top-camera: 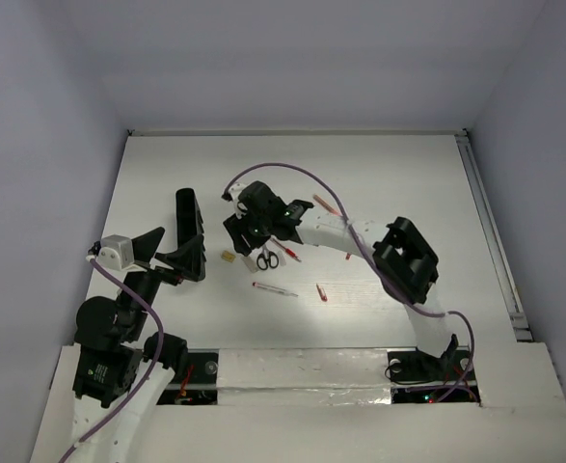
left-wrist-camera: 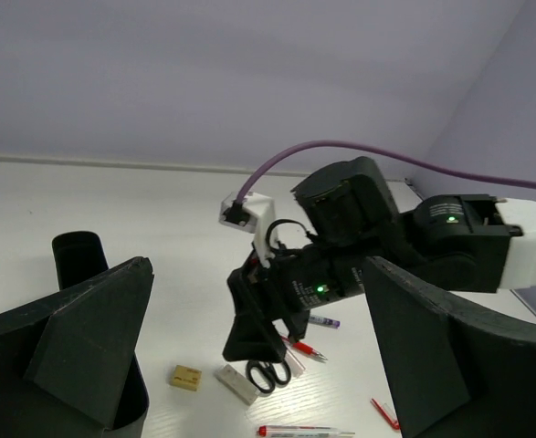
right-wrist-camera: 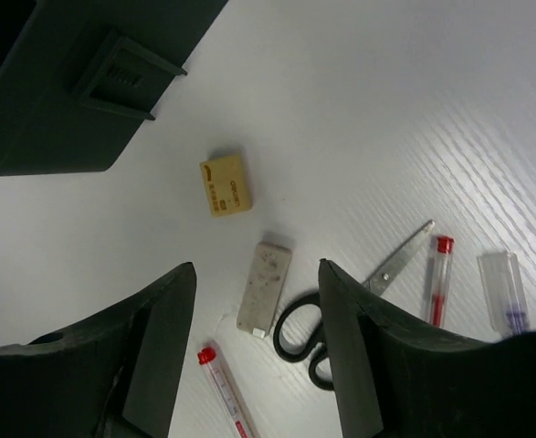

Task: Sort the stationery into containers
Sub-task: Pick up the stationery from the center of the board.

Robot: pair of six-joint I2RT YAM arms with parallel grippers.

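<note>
The white table (top-camera: 408, 174) carries a long, narrow black rectangular box (top-camera: 190, 231) on its left side. The left gripper (top-camera: 167, 249) sits just beside this box, jaws spread wide and empty. The right gripper (right-wrist-camera: 257, 272) hovers over loose stationery, jaws apart. Black-handled metal scissors (right-wrist-camera: 341, 315) lie beside a thin red-capped pen (right-wrist-camera: 438, 283). A white block eraser (right-wrist-camera: 265, 290) lies between the right fingers (right-wrist-camera: 162, 347), apparently untouched. A tan square eraser (right-wrist-camera: 225, 184) lies nearer the box.

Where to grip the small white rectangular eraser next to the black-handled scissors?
Pinch its long sides at mid-length, from straight above. The white eraser lies flat and narrow, lined up between the open fingers of the right gripper; the scissors' handle loops crowd its near end.
</note>
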